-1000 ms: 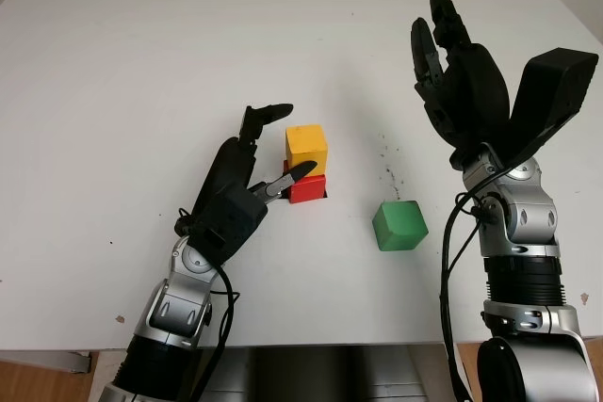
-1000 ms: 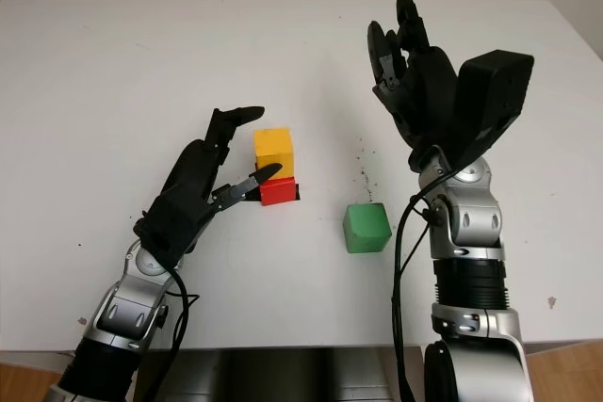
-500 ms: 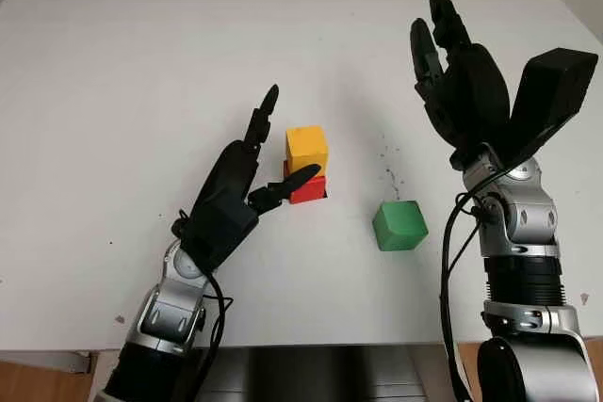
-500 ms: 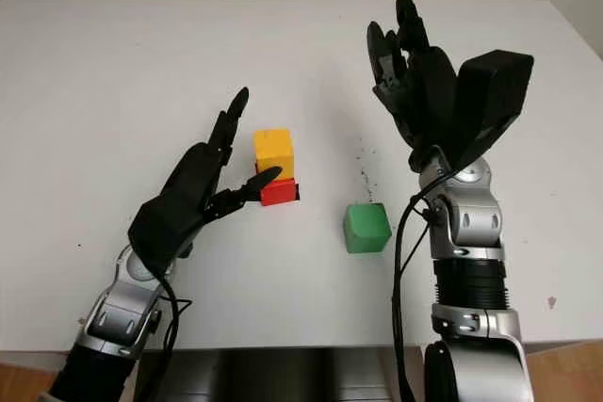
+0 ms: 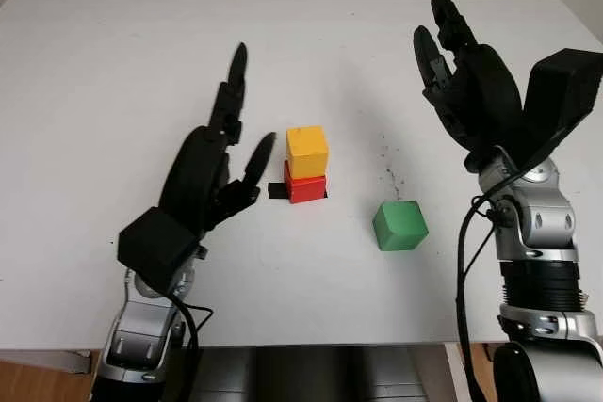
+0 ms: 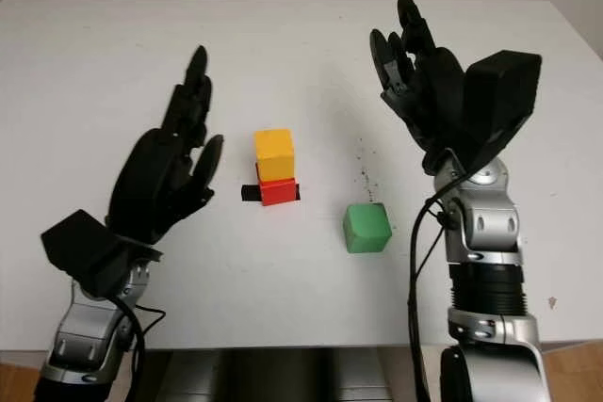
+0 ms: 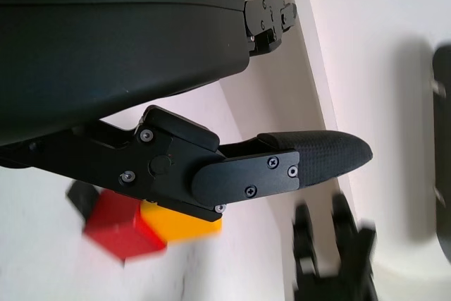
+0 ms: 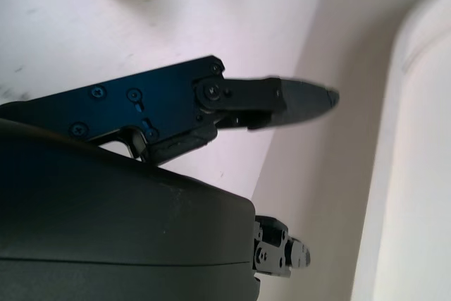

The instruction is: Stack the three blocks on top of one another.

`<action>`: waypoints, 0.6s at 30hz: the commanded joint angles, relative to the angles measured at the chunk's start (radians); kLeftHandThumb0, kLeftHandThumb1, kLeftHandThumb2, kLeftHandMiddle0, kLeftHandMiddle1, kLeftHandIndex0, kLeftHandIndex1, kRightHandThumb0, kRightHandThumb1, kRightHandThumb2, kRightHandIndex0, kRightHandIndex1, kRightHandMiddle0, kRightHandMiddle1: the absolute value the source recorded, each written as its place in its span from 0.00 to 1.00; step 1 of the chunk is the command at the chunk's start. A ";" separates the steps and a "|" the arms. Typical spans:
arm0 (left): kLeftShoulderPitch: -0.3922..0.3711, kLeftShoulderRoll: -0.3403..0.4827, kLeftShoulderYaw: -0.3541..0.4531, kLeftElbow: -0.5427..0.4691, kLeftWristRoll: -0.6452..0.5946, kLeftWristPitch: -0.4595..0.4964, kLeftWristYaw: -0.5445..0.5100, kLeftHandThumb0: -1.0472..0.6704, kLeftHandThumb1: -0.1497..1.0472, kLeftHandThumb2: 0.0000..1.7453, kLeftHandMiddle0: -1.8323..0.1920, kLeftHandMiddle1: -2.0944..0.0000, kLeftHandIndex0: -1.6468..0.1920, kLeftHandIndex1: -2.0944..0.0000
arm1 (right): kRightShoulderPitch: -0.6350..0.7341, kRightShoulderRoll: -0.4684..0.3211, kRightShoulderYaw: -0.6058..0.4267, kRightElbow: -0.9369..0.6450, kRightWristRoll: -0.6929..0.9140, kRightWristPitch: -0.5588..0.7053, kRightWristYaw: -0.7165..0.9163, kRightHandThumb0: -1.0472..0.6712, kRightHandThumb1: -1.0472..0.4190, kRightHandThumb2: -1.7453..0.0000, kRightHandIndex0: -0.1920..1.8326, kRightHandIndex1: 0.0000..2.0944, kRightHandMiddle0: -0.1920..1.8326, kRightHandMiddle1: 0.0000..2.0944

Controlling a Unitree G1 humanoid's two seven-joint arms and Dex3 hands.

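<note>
A yellow block (image 5: 307, 151) sits on top of a red block (image 5: 305, 187) near the middle of the white table (image 5: 113, 63). A green block (image 5: 399, 225) stands alone to their right, nearer the front edge. My left hand (image 5: 221, 152) is raised to the left of the two-block stack, open and holding nothing, apart from the blocks. My right hand (image 5: 452, 63) is held up above the table to the right of the stack and behind the green block, open too. The left wrist view catches the yellow block (image 7: 184, 228) and red block (image 7: 120, 230) past a finger (image 7: 282, 168).
A small black piece (image 5: 275, 191) lies against the red block's left side. Dark specks (image 5: 390, 174) mark the table between the stack and the green block. The table's front edge (image 5: 311, 344) runs close to both forearms.
My left hand has let go of the stack, lifted and drawn back to the left with its fingers straightened. The right hand has barely moved.
</note>
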State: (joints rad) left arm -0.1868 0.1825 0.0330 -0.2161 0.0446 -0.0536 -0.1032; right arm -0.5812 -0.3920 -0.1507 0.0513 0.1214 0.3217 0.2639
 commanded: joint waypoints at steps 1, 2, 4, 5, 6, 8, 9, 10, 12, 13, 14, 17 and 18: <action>-0.041 0.013 0.045 0.022 0.011 0.009 0.038 0.15 1.00 0.33 0.97 0.97 0.97 0.97 | 0.025 -0.074 0.020 -0.073 -0.041 0.005 0.031 0.19 0.00 0.91 0.11 0.05 0.13 0.07; -0.059 0.022 0.063 0.043 0.022 0.020 0.056 0.15 1.00 0.33 0.96 0.97 0.96 0.97 | 0.035 -0.097 0.021 -0.100 -0.052 0.013 0.047 0.20 0.01 0.93 0.11 0.06 0.13 0.06; -0.104 0.058 0.098 0.109 0.027 0.030 0.067 0.14 1.00 0.33 0.96 0.97 0.96 0.97 | 0.064 -0.166 0.030 -0.168 -0.092 0.011 0.090 0.23 0.04 0.96 0.13 0.06 0.15 0.06; -0.122 0.071 0.111 0.135 0.022 0.034 0.065 0.14 1.00 0.33 0.97 0.97 0.96 0.97 | 0.077 -0.194 0.034 -0.194 -0.112 0.006 0.108 0.23 0.06 0.97 0.14 0.06 0.16 0.07; -0.139 0.079 0.123 0.164 0.016 0.035 0.068 0.13 1.00 0.32 0.97 0.98 0.96 0.97 | 0.091 -0.216 0.032 -0.219 -0.124 0.004 0.124 0.23 0.08 0.97 0.15 0.06 0.17 0.06; -0.167 0.082 0.150 0.215 -0.007 0.034 0.077 0.14 1.00 0.31 0.97 0.97 0.96 0.97 | 0.118 -0.261 0.024 -0.273 -0.145 0.012 0.155 0.24 0.10 0.98 0.17 0.06 0.20 0.06; -0.178 0.085 0.163 0.243 -0.020 0.029 0.078 0.15 1.00 0.30 0.97 0.98 0.96 0.97 | 0.137 -0.286 0.019 -0.296 -0.157 -0.001 0.171 0.25 0.11 0.98 0.19 0.06 0.21 0.06; -0.186 0.091 0.173 0.267 -0.032 0.025 0.074 0.17 1.00 0.30 0.98 0.98 0.97 0.98 | 0.156 -0.306 0.012 -0.319 -0.169 -0.011 0.183 0.26 0.12 0.98 0.20 0.07 0.23 0.06; -0.201 0.101 0.194 0.316 -0.058 0.015 0.066 0.19 1.00 0.30 1.00 0.99 0.98 0.98 | 0.201 -0.343 -0.006 -0.358 -0.195 -0.038 0.200 0.28 0.14 0.98 0.23 0.07 0.25 0.05; -0.206 0.105 0.200 0.335 -0.068 0.010 0.063 0.20 1.00 0.30 1.00 0.99 0.99 0.99 | 0.218 -0.354 -0.014 -0.370 -0.202 -0.047 0.206 0.28 0.14 0.98 0.23 0.06 0.26 0.05; -0.210 0.109 0.205 0.353 -0.075 0.005 0.060 0.20 1.00 0.30 1.00 1.00 0.99 0.99 | 0.233 -0.366 -0.022 -0.388 -0.205 -0.037 0.216 0.29 0.15 0.98 0.24 0.06 0.27 0.05; -0.214 0.110 0.201 0.380 -0.064 0.004 0.080 0.20 1.00 0.29 1.00 0.99 0.99 0.98 | 0.277 -0.436 -0.028 -0.436 -0.253 -0.033 0.261 0.26 0.14 0.97 0.22 0.05 0.26 0.04; -0.213 0.110 0.198 0.384 -0.060 0.004 0.084 0.20 1.00 0.29 1.00 0.99 0.99 0.98 | 0.295 -0.455 -0.031 -0.444 -0.269 -0.051 0.273 0.26 0.14 0.97 0.22 0.04 0.26 0.04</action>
State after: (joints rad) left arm -0.3815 0.2893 0.2314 0.1626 -0.0204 -0.0389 -0.0253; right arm -0.3072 -0.8120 -0.1669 -0.3646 -0.1357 0.2840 0.5262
